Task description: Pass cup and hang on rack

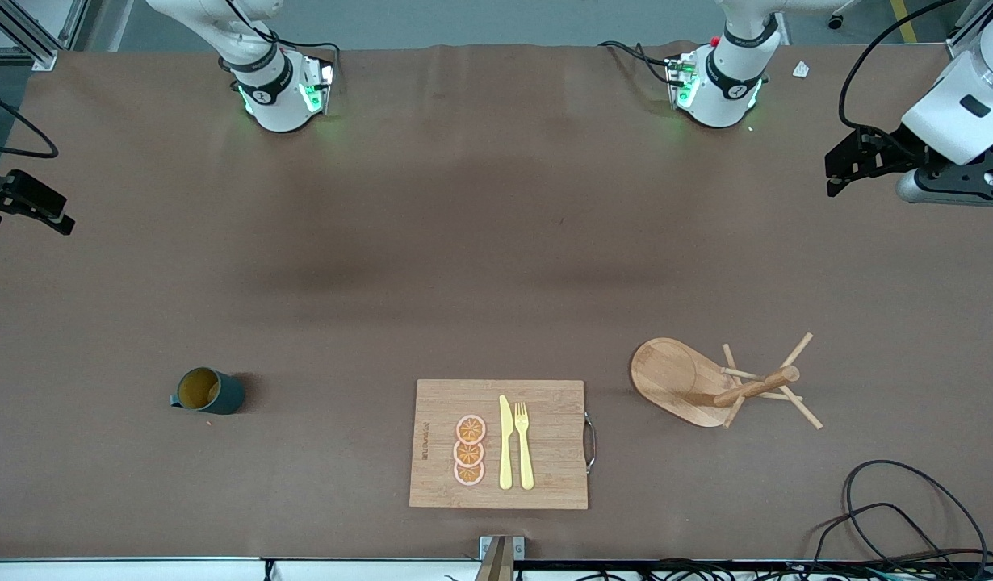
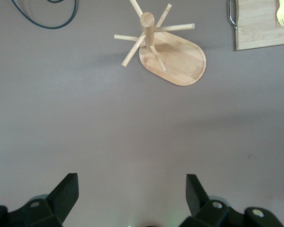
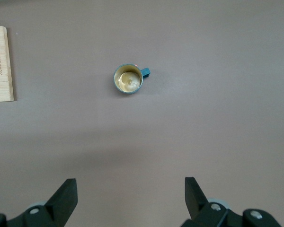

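A brown tabletop is filling the scene, and most of its middle is lying bare between the robot bases and the things. The cup is standing upright near the edge closest to the front camera, toward the right arm's end of the tabletop, with open surface all around it. The rack is standing near the same edge, toward the left arm's end, its pegs sticking out over bare surface. Between the cup and the rack a cutting board is lying close to that edge, carrying a yellow knife, a yellow fork and three orange slices. A black cable is curling at the corner nearest the rack.

The left gripper is hanging above the left arm's end of the tabletop, its jaws standing wide apart and holding nothing. The right gripper is hanging above the right arm's end, looking down on the cup, its jaws also spread wide and holding nothing.
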